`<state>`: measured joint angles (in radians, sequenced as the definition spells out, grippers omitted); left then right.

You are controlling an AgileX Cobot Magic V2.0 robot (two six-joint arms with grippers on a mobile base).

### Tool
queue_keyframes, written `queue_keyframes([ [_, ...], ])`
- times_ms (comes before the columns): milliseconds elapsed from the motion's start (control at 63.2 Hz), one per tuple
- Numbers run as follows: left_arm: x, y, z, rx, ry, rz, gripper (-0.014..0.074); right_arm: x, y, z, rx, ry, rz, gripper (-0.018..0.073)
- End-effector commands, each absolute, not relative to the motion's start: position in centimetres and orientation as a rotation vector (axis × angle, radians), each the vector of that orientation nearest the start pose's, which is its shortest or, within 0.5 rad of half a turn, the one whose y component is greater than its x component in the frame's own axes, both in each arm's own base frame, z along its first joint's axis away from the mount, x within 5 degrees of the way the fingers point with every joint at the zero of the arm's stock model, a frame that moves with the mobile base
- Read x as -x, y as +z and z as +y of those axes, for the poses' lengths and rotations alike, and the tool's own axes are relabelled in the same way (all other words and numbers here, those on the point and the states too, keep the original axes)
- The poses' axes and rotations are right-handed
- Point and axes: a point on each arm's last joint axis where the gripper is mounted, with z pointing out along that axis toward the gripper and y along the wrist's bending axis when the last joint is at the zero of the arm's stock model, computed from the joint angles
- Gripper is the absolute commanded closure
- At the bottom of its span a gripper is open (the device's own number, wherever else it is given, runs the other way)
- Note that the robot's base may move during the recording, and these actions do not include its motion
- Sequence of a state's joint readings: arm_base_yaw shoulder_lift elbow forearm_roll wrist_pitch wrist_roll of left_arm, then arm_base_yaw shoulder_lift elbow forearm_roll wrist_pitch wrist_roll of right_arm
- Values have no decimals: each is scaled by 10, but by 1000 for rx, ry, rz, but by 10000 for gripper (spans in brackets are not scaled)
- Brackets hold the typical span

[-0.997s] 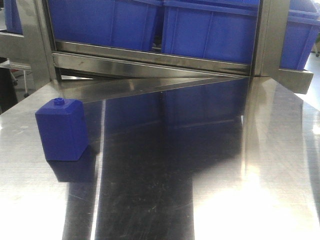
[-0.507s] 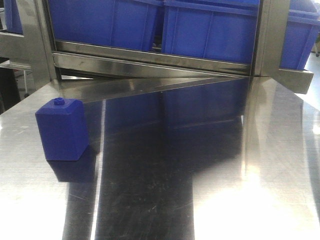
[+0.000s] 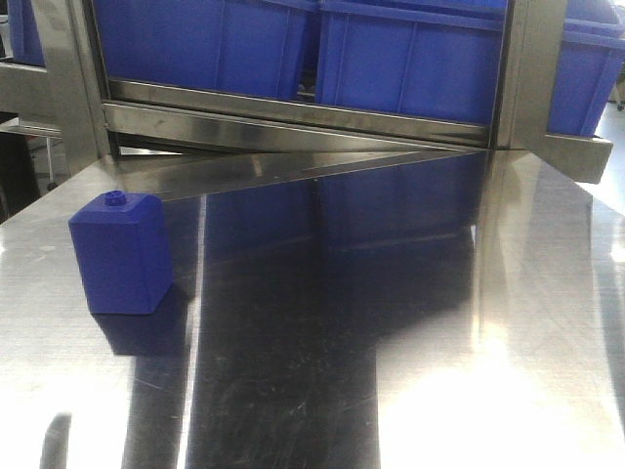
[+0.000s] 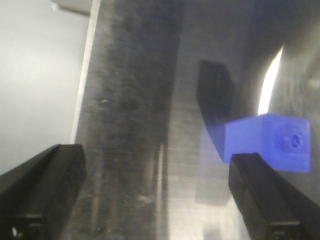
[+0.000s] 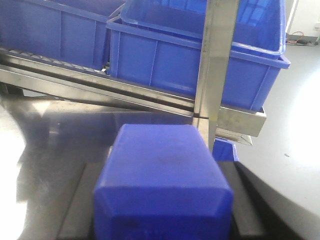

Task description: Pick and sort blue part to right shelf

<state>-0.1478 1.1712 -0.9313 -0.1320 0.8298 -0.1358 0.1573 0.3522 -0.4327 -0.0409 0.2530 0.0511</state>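
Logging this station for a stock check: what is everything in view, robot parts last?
Blue plastic block with bevelled edges: one, blue, between the right jaws.
Blue plastic block with small round knob: one, blue, upright on the table's left.
Blue plastic bins: at least two, blue, on the shelf.
Stainless steel shelf: one, silver, behind the table.
Stainless steel table: one, silver, foreground.
Left gripper: one, black, jaws open over the table.
Right gripper: one, dark, jaws shut on the bevelled block.

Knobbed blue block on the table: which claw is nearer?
Left. The left claw hovers open beside the knobbed block; the right claw, holding another blue part, faces the shelf.
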Motion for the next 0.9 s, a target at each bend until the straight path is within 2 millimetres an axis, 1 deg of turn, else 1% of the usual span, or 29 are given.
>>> queue_keyframes([
  [0, -235, 327, -54, 30, -288, 2548, -41, -81, 330, 11, 106, 115, 1536, 260],
  [79, -245, 329, -65, 51, -275, 2593, -41, -81, 330, 11, 106, 115, 1536, 260],
  [190, -257, 331, -85, 20, -226, 2638, -41, -81, 330, 11, 106, 115, 1536, 260],
  [285, -267, 333, -102, -7, -245, 2656, -41, -81, 330, 11, 106, 115, 1536, 260],
  [396, -277, 332, -120, 13, -237, 2705, -41, -81, 330, 11, 106, 115, 1536, 260],
  [522, -285, 329, -136, 37, -181, 2756, -41, -81, 330, 11, 106, 115, 1536, 260],
  [665, -287, 327, -152, -15, -174, 2777, -41, -81, 330, 11, 106, 115, 1536, 260],
  [776, -286, 322, -162, -57, -169, 2795, -41, -81, 330, 11, 106, 115, 1536, 260],
  [886, -287, 313, -170, -84, -153, 2823, -40, -81, 330, 11, 106, 115, 1536, 260],
])
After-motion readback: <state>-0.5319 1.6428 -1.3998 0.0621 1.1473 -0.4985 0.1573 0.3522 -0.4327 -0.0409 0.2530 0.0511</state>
